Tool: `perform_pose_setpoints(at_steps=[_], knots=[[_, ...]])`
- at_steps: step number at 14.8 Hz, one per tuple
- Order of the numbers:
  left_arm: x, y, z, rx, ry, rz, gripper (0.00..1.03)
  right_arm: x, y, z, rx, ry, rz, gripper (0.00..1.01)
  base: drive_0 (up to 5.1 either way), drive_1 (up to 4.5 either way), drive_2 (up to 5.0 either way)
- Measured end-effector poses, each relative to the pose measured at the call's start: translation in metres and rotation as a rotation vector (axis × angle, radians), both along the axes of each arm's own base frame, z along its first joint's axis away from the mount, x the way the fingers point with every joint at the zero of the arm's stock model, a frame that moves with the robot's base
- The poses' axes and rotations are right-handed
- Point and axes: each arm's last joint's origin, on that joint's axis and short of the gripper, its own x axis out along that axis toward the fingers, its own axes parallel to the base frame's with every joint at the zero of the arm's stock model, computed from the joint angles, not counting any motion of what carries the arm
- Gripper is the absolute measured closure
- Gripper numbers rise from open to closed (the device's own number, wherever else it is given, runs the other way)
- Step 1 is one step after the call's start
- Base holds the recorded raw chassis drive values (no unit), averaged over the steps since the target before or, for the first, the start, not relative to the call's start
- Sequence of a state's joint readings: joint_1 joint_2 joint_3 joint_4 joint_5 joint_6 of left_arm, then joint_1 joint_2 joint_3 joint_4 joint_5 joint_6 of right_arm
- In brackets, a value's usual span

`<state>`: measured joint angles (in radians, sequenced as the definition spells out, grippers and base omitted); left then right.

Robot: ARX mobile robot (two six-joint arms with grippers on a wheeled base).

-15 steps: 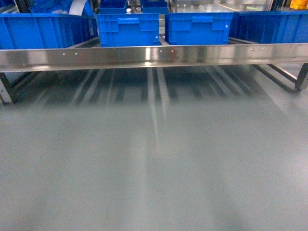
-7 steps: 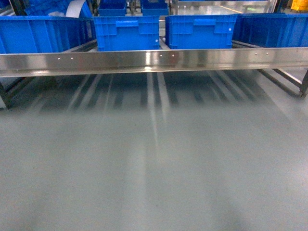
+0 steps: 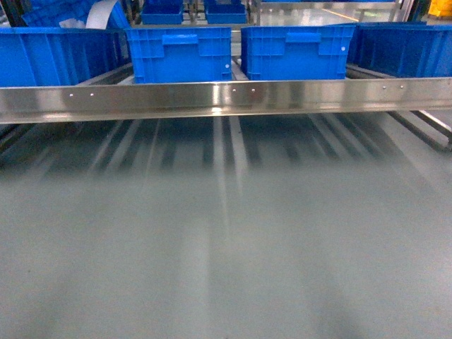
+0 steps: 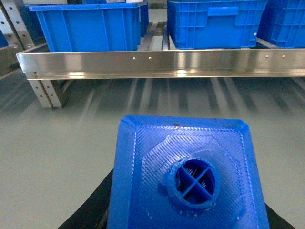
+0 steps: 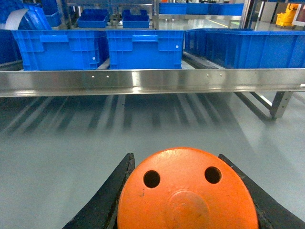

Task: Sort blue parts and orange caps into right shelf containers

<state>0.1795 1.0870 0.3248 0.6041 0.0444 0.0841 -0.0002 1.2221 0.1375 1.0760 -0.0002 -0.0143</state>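
Note:
In the left wrist view my left gripper (image 4: pixel 187 210) is shut on a blue part (image 4: pixel 157 157), a bright-blue block whose round stud (image 4: pixel 193 183) faces the camera. Black fingers (image 4: pixel 95 207) show at either side of it. In the right wrist view my right gripper (image 5: pixel 187 191) is shut on an orange cap (image 5: pixel 186 210), its flat top with two small holes towards the camera. Ahead stands the shelf, with its shiny front rail (image 3: pixel 226 99) and blue containers (image 3: pixel 296 51) behind the rail. Neither gripper shows in the head view.
Several blue bins stand in a row on the shelf: two narrow ones (image 3: pixel 180 53) in the middle and wider ones at the left (image 3: pixel 56 56) and right (image 3: pixel 409 49). Grey floor (image 3: pixel 226 247) stretches up to the rail. A shelf upright (image 4: pixel 45 90) stands at the left.
In the head view the rail has dropped lower in the frame and the bins look larger and nearer. The shelf is closer than one second ago.

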Motion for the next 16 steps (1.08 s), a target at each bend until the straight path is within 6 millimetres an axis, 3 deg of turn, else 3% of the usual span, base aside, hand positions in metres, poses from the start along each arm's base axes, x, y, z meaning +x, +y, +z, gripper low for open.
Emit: perform_pose_setpoints(at_steps=[13,16], knots=[[0.0001,-0.0003,0.0,0.0,0.0,-0.004,0.58,-0.0001,-0.0001,0.0,0.0,-0.001,-0.003,0.58,2.8,2.09,-5.0],[0.0,-0.0002,0.0006,0.0,-0.004,-0.003,0.58,-0.0001,-0.0002,-0.0001,0.0,0.0,-0.003,0.58,0.9,5.03,-3.2]])
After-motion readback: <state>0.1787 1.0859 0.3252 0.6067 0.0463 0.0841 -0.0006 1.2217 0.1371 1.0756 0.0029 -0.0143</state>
